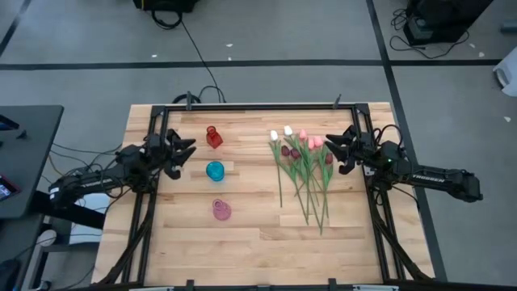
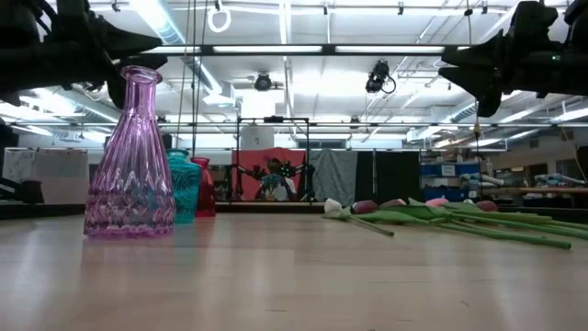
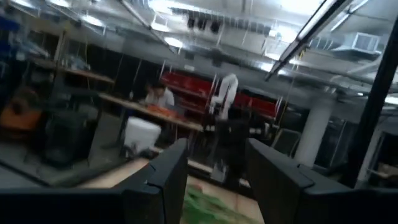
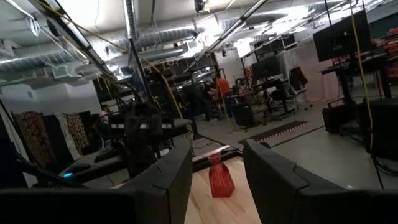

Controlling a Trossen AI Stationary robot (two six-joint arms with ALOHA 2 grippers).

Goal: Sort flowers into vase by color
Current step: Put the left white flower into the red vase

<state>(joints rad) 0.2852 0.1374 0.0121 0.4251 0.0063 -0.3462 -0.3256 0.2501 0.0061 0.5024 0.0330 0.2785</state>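
Nearest the low camera, at frame left, stands the pink vase [image 2: 129, 156], while the flowers [image 1: 303, 166] lie untouched right of centre on the bench [image 1: 242, 242]; left gripper [image 1: 184, 153] and right gripper [image 1: 338, 149] hover released, so a first pick seems next.

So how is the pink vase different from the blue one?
The pink vase is tall, with a long thin neck; the blue vase is shorter and rounder. In the low view the pink vase stands nearest the camera and the blue vase sits behind it, partly hidden. Both are see-through, upright and have no flowers in them.
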